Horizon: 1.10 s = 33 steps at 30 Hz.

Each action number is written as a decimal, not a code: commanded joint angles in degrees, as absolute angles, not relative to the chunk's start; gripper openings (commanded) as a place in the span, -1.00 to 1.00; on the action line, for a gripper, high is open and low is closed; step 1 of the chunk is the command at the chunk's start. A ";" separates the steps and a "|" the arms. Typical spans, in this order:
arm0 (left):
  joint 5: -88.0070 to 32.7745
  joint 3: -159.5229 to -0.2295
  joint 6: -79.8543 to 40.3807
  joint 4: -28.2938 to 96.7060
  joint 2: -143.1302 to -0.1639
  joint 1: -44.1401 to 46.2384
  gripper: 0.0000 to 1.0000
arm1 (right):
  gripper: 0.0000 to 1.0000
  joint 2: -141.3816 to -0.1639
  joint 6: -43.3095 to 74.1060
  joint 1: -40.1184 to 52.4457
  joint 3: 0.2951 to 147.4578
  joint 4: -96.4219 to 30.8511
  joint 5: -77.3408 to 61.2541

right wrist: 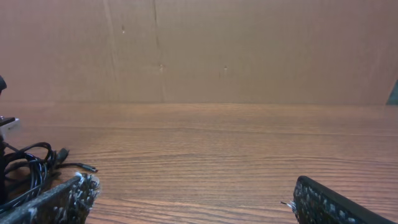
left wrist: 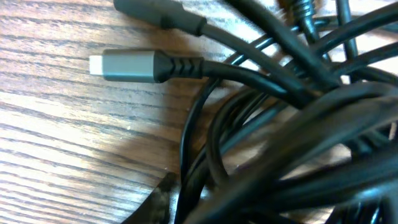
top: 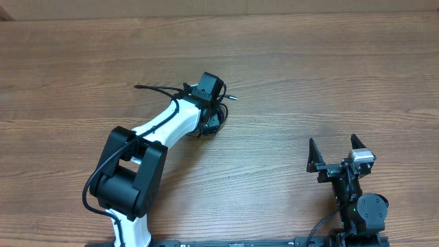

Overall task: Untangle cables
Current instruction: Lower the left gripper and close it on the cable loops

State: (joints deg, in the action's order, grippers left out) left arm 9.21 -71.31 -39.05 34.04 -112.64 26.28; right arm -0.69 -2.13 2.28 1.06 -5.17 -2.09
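My left arm [top: 161,127] reaches up and to the right from its base at the near edge. The white forearm is stretched out and the wrist is bent down, so the left gripper [top: 208,104] points into the cables [top: 214,118]. The bundle sits directly under that gripper as a tight black knot on the wooden table [top: 309,68]. One strand runs out to the gripper's left, and a short end with a plug tip pokes out on its right. The left wrist view is jammed with overlapping black strands right up at the lens. A grey plug [left wrist: 127,65] lies flat on the wood at the upper left of them, tip pointing left, with its lead running back into the knot. A dark finger tip [left wrist: 158,200] shows at the bottom edge, touching or just beside a strand; I can't say which. I can't tell the left jaws' state: the wrist housing hides them from above and the close view gives only that sliver. The right arm [top: 357,199] sits folded low at the near right corner. The right gripper [top: 335,152] points away from its base, well above the wood, fingers spread wide. From its wrist camera the cables lie off to that gripper's front-left, well apart from it, with a brown cardboard wall [right wrist: 249,50] behind.
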 commanded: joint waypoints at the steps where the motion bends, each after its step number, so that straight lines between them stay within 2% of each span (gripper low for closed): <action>1: 8.62 -72.55 -37.54 34.50 -111.57 26.92 -0.15 | 1.00 -0.16 -1.93 2.17 0.47 -4.84 -1.34; 4: 8.54 -72.55 -36.10 35.57 -110.24 26.94 0.11 | 1.00 -0.16 -1.93 2.17 0.47 -4.82 -1.34; 5: 8.58 -72.55 -35.94 36.05 -109.67 26.94 0.14 | 1.00 -0.16 -1.93 2.17 0.47 -4.84 -1.34; 8: 8.69 -72.55 -35.97 36.88 -107.96 26.94 0.14 | 1.00 -0.16 -1.93 2.17 0.47 -4.84 -1.34; 14: 9.41 -72.55 -35.97 37.19 -104.64 26.94 -0.03 | 1.00 -0.16 -1.93 2.17 0.47 -4.82 -1.34; 17: 9.45 -72.53 -35.94 37.10 -104.60 26.94 -0.03 | 1.00 -0.16 -1.91 2.17 0.47 -4.82 -1.34; 23: 11.31 -72.42 -35.92 37.06 -104.73 26.94 0.12 | 1.00 -0.16 -1.91 2.17 0.47 -4.84 -1.34; 29: 11.33 -72.38 -35.99 37.04 -104.84 26.94 -0.01 | 1.00 -0.16 -1.93 2.17 0.47 -4.84 -1.34; 33: 11.33 -72.38 -35.97 37.04 -106.32 27.03 0.00 | 1.00 -0.16 -1.93 2.17 0.47 -4.82 -1.34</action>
